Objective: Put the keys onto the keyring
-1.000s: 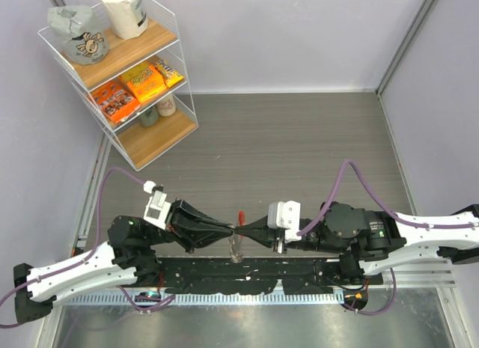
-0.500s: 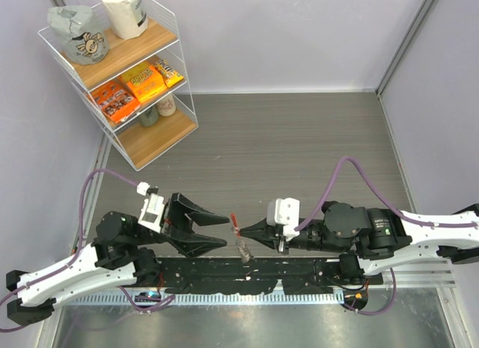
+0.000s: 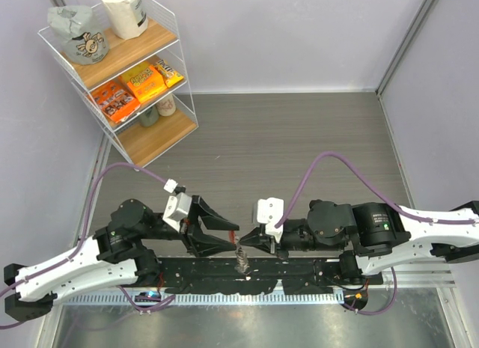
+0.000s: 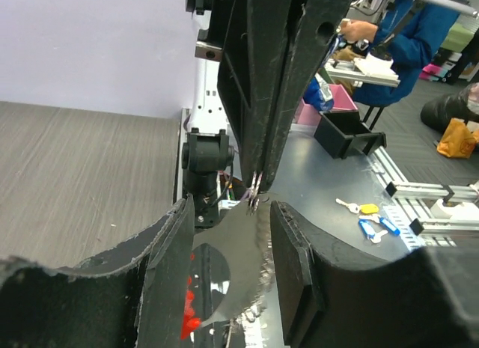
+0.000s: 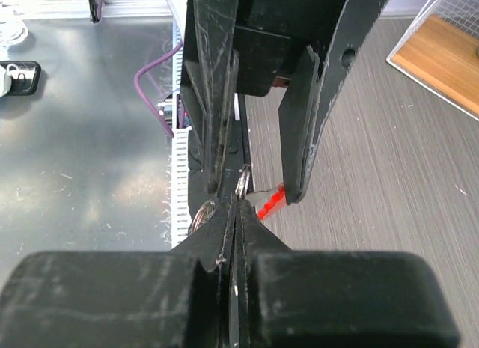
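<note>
Both arms met high over the near edge of the grey wood-grain bench point(image 3: 299, 138), above the black rail where their bases are bolted. The right gripper point(image 5: 236, 213) was pressed together, its black fingertips pinching the small keyring point(image 5: 242, 185), a thin silvery metal loop that stood upright at the very tip of the jaws. A bright red piece on the ring stuck out to the bench side, and a short silvery chain-like length point(image 3: 241, 257) hung down from the pinch point toward the rail.

The left gripper point(image 3: 229, 240) faced it head on with its jaws spread. One black finger point(image 5: 213, 101) stood on each side of the right gripper's tips and of the ring, and neither finger could be seen touching the metal. From the left wrist view the right gripper's fingertips came down between the left gripper's own pads point(image 4: 174, 262), with the thin loops caught at their end.

The pictures did not show whether any key hung on the ring; the pieces there were too small to tell.

A white wire shelf rack with wooden boards point(image 3: 120, 71), holding snack packets and bags, stood at the bench's far left corner.
</note>
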Controlling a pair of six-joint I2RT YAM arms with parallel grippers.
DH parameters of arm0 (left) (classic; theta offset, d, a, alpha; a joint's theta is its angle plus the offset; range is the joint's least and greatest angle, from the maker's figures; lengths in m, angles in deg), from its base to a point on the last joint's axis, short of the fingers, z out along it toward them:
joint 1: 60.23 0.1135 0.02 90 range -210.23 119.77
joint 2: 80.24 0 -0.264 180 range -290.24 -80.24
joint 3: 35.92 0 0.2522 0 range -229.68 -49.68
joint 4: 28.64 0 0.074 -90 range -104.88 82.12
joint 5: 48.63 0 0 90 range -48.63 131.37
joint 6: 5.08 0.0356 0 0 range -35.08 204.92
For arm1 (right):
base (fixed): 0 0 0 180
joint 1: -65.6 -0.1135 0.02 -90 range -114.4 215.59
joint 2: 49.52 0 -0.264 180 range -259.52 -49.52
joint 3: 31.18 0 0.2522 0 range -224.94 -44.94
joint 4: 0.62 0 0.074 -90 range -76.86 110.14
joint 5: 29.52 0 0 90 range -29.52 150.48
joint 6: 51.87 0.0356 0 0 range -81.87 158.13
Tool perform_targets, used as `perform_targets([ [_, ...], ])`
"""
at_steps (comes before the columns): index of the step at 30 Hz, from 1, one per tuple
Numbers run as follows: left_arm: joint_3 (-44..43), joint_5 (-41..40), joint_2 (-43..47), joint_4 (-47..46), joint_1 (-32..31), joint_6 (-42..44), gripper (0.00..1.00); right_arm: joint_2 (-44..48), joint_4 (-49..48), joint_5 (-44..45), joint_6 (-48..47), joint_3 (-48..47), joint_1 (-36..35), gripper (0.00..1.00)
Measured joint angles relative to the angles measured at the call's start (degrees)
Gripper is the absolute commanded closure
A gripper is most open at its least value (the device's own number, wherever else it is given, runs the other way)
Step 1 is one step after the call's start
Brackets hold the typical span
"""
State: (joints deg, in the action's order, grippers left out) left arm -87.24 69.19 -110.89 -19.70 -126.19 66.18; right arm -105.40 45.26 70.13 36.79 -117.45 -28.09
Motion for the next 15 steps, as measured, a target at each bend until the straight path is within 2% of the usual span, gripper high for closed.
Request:
perform_targets([
  [15, -1.22, 0.81, -0.07, 4.92, 0.00, 1.49, 0.60, -6.05, 9.18, -0.09, 2.40, -8.07, -0.02, 0.94],
])
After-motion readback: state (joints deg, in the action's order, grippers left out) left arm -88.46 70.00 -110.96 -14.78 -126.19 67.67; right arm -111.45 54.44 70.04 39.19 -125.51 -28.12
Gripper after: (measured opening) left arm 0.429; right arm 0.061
